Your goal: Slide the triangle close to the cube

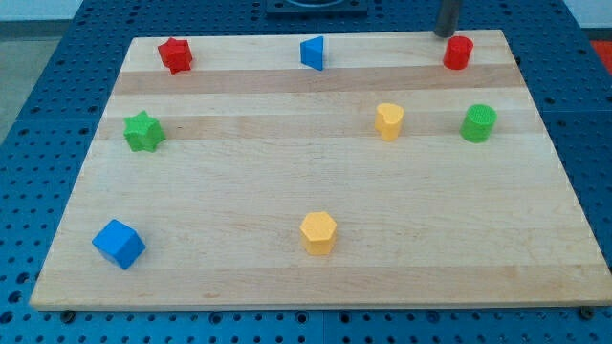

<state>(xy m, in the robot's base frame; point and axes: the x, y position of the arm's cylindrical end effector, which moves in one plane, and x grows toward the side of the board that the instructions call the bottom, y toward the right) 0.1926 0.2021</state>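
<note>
The blue triangle (313, 53) stands near the top edge of the wooden board (239, 191), at the view's middle. The blue cube (119, 244) sits at the board's bottom left corner, far from the triangle. My tip (446, 33) is at the view's top right, just above and left of a red cylinder (458, 53), and well to the right of the triangle.
A red star (176, 55) is at the top left. A green star (143, 132) is at the left. A yellow block (388, 121) and a green cylinder (478, 123) are at the right. A yellow hexagon (318, 232) is at the bottom middle.
</note>
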